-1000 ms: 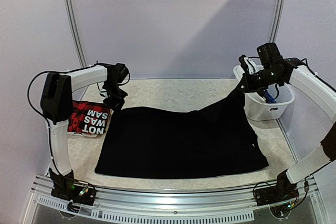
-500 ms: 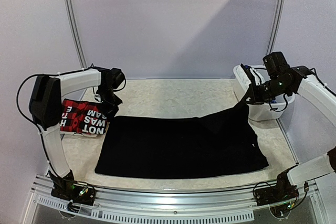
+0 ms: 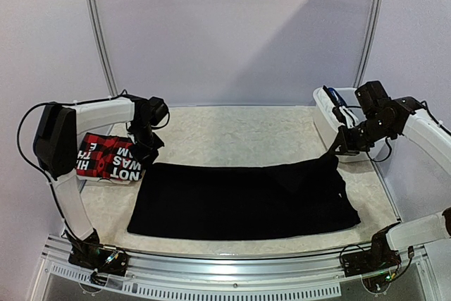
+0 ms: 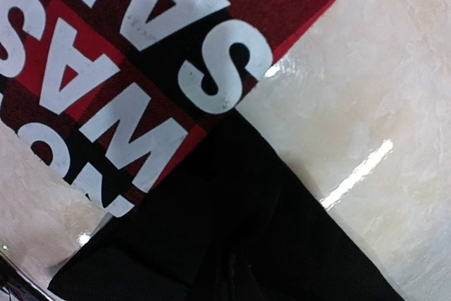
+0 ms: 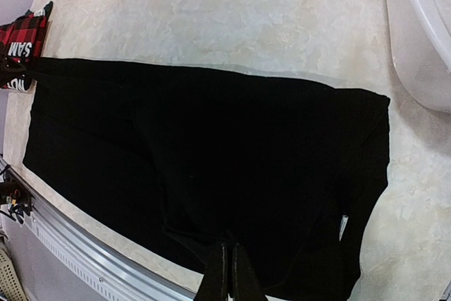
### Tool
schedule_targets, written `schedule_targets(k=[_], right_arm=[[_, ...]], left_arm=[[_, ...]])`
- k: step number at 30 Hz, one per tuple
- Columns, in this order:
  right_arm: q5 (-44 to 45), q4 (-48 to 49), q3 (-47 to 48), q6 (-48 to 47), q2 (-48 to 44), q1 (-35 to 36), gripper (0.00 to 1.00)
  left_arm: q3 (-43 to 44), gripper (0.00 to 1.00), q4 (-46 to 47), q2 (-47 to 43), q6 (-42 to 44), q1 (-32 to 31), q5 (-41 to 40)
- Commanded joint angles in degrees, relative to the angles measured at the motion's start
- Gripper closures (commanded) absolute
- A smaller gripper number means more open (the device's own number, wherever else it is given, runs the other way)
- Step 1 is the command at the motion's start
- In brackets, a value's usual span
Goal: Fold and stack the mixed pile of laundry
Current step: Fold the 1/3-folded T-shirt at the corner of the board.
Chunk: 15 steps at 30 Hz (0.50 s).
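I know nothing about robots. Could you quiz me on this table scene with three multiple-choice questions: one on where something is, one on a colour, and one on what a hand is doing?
1. Where does the white basket stand?
A) at the far right of the table
B) at the near left edge
C) in the middle

2. What colour is the lettering on the red-black plaid garment?
A) yellow
B) white
C) blue

3. What is the right hand doing?
A) hanging wide open
B) pinched shut on the edge of the black garment
C) gripping the basket's rim

Answers:
1 A: the top view shows it at the far edge, beside the right arm.
2 B: the left wrist view shows big white letters.
3 B: the right wrist view shows its fingers closed together on black cloth.
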Motion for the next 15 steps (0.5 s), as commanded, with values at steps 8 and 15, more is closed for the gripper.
schedule_targets(k=[8, 15], right_arm=[[0.00, -3.52, -4.34, 2.77, -1.31, 0.37, 1.00], [-0.54, -5.52, -6.86, 4.47, -0.53, 0.37, 1.00]], left_arm=[[-3.31, 1.00, 0.53, -1.51, 0.62, -2.10, -0.75], [-4.43, 1.00, -0.03, -1.74, 0.48, -2.57, -0.91]])
